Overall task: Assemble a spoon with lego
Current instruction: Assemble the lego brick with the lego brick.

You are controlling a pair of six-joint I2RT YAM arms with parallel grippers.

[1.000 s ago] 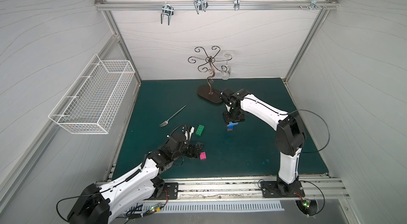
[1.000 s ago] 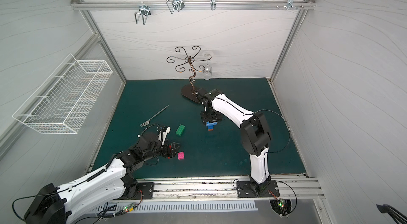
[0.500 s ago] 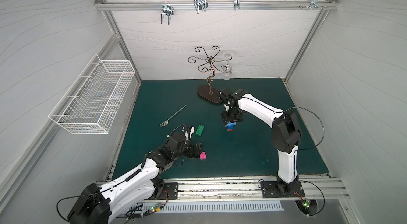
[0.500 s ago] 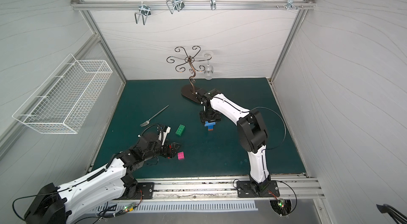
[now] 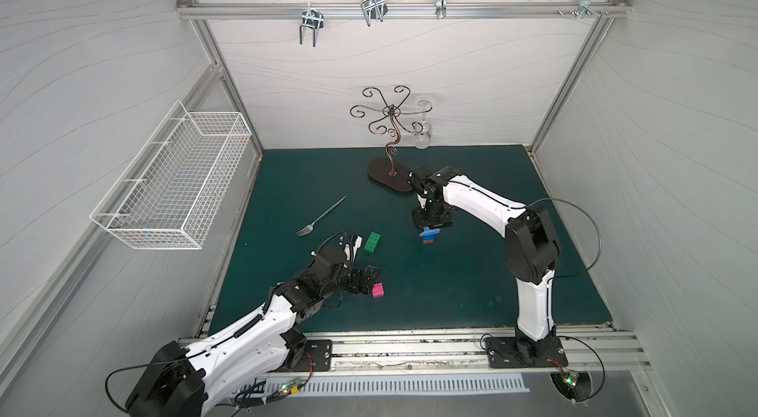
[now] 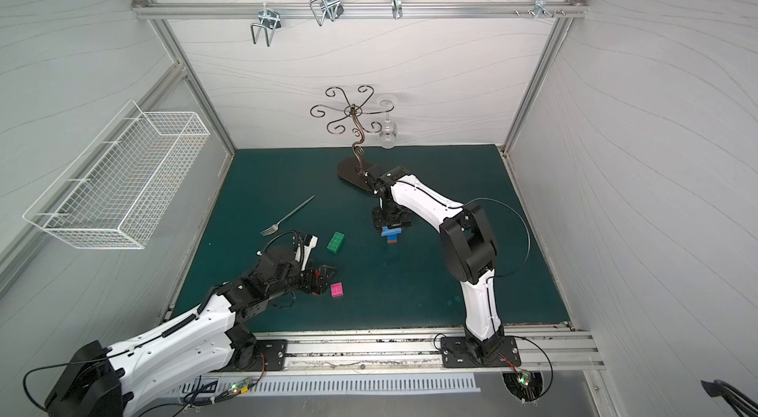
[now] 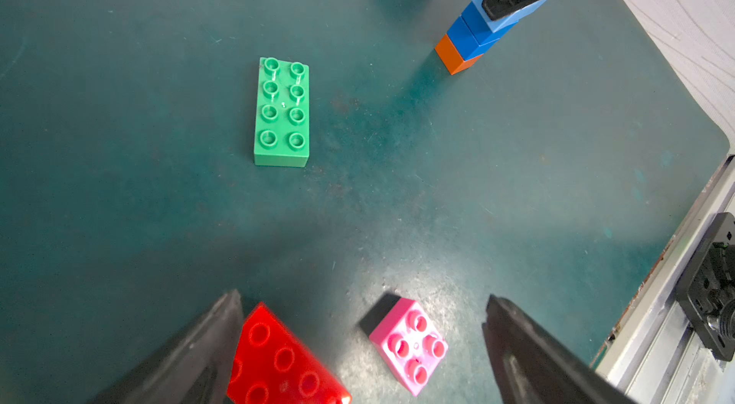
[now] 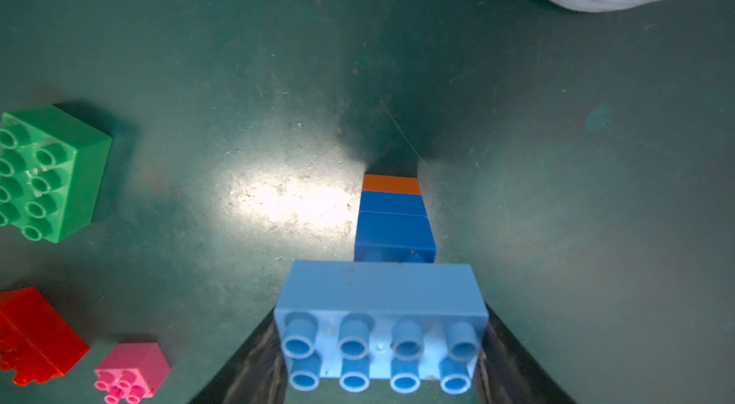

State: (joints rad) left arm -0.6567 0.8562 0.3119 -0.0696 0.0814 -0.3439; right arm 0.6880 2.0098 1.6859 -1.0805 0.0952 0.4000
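L gripper (image 7: 364, 296), red brick (image 7: 278, 358): wrist-cam clearest

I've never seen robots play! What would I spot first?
The small tower of orange, blue and light blue plastic bricks in the middle grabs the eye, its top gripped by the right pincer. Next, the wide-open left pincer near the front, beside a long red brick and a square pink brick.

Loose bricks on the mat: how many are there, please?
3: green brick near the fork; red brick and pink brick by the open left claw. More may be hidden.
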